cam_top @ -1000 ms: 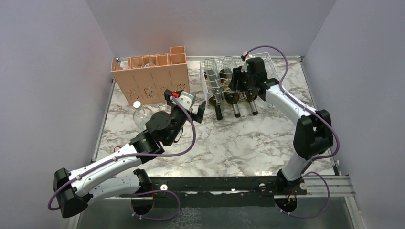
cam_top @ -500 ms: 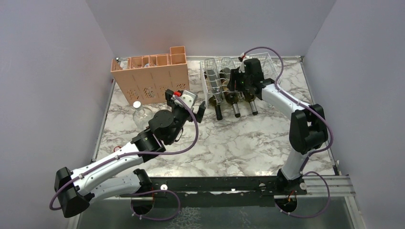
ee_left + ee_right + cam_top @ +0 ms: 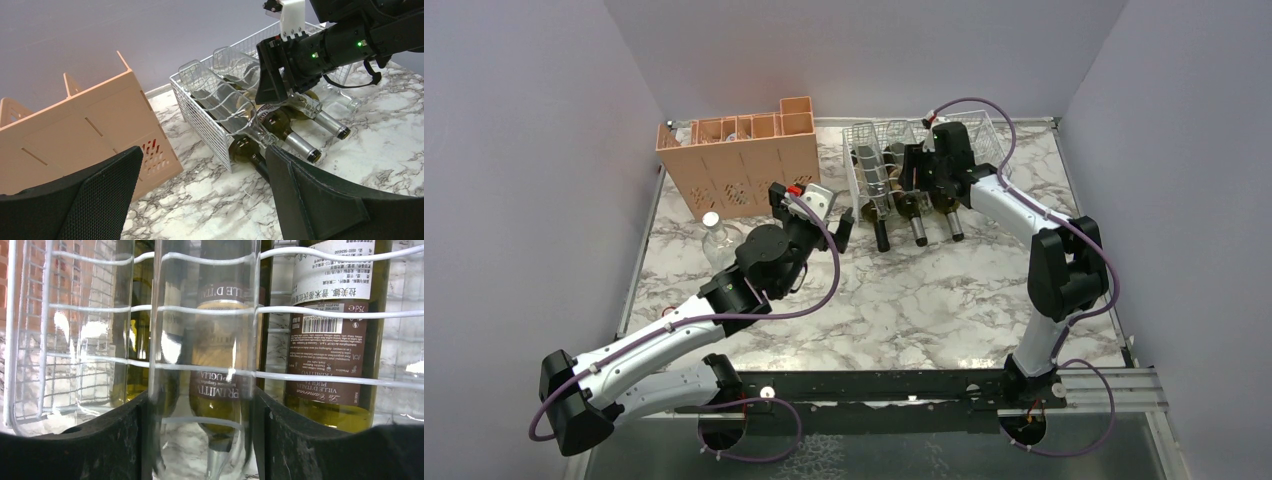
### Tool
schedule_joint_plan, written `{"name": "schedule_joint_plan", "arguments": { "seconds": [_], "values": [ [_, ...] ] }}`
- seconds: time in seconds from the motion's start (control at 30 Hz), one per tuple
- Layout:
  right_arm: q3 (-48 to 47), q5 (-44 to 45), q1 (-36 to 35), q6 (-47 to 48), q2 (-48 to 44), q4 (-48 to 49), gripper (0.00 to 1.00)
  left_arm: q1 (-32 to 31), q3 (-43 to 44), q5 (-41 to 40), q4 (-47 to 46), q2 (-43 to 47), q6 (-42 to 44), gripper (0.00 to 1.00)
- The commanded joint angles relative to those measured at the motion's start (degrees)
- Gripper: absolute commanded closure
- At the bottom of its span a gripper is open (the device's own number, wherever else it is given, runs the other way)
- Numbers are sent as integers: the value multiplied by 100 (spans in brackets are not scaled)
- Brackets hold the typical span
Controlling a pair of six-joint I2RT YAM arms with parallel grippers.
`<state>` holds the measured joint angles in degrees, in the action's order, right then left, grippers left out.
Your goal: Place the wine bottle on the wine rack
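The clear bottle (image 3: 205, 390) lies cradled on the rack's (image 3: 202, 122) top tier, right jaws flanking it to seat it, though I cannot tell if they clamp; left jaws gape empty beside the rack.

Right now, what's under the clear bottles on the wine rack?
Dark wine bottles on the lower tier of the wine rack, necks poking out. The right gripper covers the right-hand one's far end.

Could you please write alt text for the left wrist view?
The right gripper straddles a clear bottle lying atop the white wine rack, dark bottles stacked below. A peach crate stands left; the open left gripper frames the foreground.
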<state>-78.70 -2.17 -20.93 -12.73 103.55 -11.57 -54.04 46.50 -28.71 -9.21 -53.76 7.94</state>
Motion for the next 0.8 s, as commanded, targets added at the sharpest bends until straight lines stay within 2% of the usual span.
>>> {"name": "schedule_joint_plan", "arguments": {
  "seconds": [0.0, 0.33, 0.53, 0.63, 0.77],
  "values": [
    [-342, 127, 20, -21, -178, -103, 34, 56, 223, 14, 17, 17, -55, 1],
    [-382, 136, 18, 71, -525, -340, 28, 77, 212, -8, -54, 153, 625, 1],
    [-708, 399, 15, -93, -900, -1097, 29, 73, 340, 125, 8, 455, 265, 1],
    [-533, -28, 10, -119, -1285, -1079, 31, 73, 301, 282, -241, 631, 12, 1],
    [-226, -1087, -46, -115, -1772, -736, 33, 78, 1004, 95, 315, 508, -437, 1]
  ]
}}
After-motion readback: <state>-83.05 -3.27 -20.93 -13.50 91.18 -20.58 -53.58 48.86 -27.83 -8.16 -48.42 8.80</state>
